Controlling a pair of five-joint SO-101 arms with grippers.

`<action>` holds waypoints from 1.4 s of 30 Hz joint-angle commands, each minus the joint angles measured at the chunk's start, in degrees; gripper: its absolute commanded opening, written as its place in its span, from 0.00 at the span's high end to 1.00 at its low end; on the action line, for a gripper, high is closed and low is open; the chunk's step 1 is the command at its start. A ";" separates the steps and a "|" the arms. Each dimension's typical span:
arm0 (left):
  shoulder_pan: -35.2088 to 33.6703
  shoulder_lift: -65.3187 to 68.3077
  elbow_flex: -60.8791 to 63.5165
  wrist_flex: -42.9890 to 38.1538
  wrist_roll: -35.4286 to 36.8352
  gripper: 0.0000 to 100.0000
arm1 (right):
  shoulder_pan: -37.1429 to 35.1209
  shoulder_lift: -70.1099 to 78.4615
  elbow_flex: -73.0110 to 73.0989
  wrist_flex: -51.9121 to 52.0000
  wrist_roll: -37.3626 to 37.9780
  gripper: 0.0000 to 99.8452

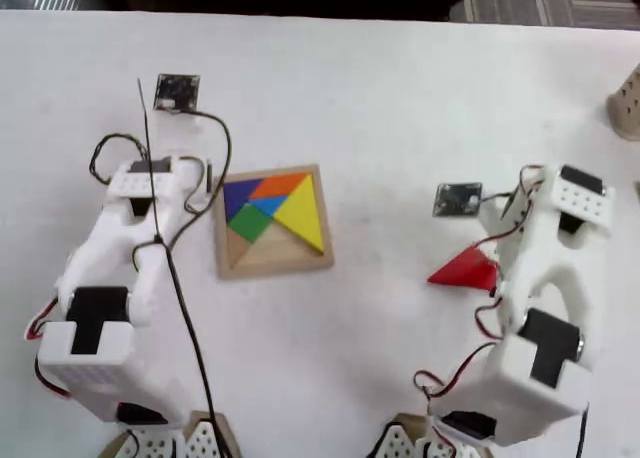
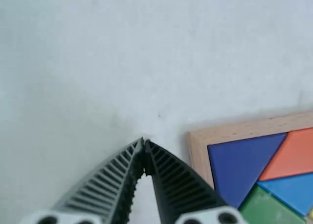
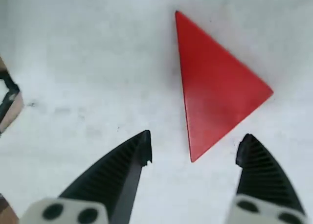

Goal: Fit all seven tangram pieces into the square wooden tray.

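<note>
Straddling one red triangle (image 3: 215, 87) corner, the right hand (image 3: 196, 145) gapes.

No text, label, number or sign can be read on anything shown.
</note>
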 commanded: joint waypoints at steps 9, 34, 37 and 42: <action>0.40 -0.13 -2.90 -1.05 -0.35 0.98 | -7.87 -10.07 19.96 -19.74 -9.05 0.64; 0.92 0.04 -2.90 -1.05 -0.35 0.98 | -8.22 -3.56 20.66 -32.40 6.07 0.64; 0.92 0.04 -2.90 -1.05 -0.35 0.98 | -7.96 -1.80 19.69 -32.75 5.98 0.64; 0.92 0.04 -2.90 -1.05 -0.35 0.98 | -6.73 -0.75 19.25 -34.33 4.13 0.64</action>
